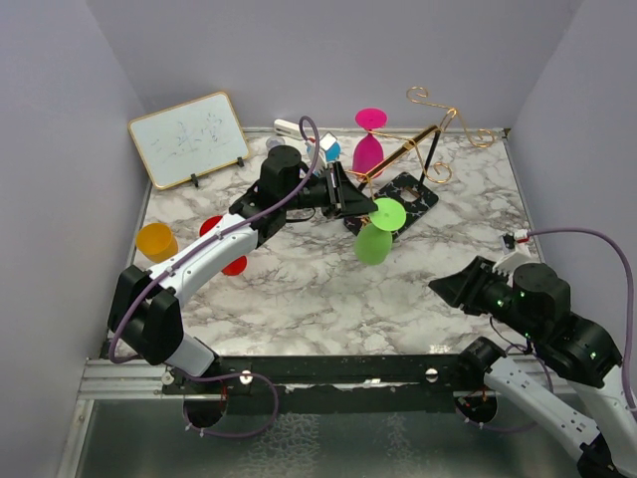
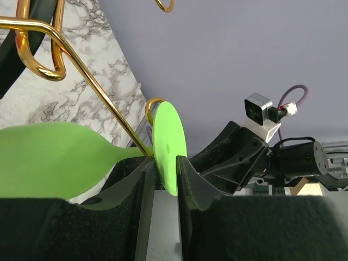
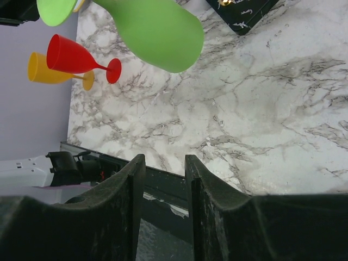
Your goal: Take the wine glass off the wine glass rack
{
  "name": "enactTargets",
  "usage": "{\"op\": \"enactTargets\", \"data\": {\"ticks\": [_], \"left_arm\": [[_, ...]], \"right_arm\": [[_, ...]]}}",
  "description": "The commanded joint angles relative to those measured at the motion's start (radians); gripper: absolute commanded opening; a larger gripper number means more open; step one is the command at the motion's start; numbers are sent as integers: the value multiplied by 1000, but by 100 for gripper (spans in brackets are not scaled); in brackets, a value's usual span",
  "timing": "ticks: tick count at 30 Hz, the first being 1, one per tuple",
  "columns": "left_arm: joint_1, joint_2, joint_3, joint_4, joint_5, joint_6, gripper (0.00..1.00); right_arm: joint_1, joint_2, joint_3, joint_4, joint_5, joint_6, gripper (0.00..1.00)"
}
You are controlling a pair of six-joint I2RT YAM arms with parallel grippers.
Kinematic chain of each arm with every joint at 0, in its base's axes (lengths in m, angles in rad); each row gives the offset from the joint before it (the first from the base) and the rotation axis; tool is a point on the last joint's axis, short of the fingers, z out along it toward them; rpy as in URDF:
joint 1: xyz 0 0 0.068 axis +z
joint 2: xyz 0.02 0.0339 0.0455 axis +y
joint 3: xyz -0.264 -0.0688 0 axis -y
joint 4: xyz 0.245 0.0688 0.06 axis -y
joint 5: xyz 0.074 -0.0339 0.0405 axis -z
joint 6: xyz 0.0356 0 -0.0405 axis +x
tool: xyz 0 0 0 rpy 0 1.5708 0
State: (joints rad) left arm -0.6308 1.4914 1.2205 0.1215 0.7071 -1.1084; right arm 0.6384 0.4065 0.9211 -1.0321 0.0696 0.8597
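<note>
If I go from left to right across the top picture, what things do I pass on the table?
Orange cup, red glass, blue and white block, green glass, right hand. I skipped the pink glass and the whiteboard, because they overlap other things.

lab test booth: plain walls (image 1: 60, 119) boxing a marble-print table (image 1: 328, 289).

Wine glass (image 2: 54, 157) matt, probably plastic; wine glass rack (image 2: 27, 23) glossy gold metal.
</note>
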Motion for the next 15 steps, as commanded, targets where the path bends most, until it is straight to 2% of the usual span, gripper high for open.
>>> {"op": "enactTargets", "data": {"ticks": [1, 15], "left_arm": [[-7, -1, -3, 33, 31, -5, 24], [-27, 26, 12, 9, 32, 14, 19]], "right_arm": [[0, -22, 1, 15, 21, -3, 35], [1, -39, -1, 9, 32, 3, 35]]}}
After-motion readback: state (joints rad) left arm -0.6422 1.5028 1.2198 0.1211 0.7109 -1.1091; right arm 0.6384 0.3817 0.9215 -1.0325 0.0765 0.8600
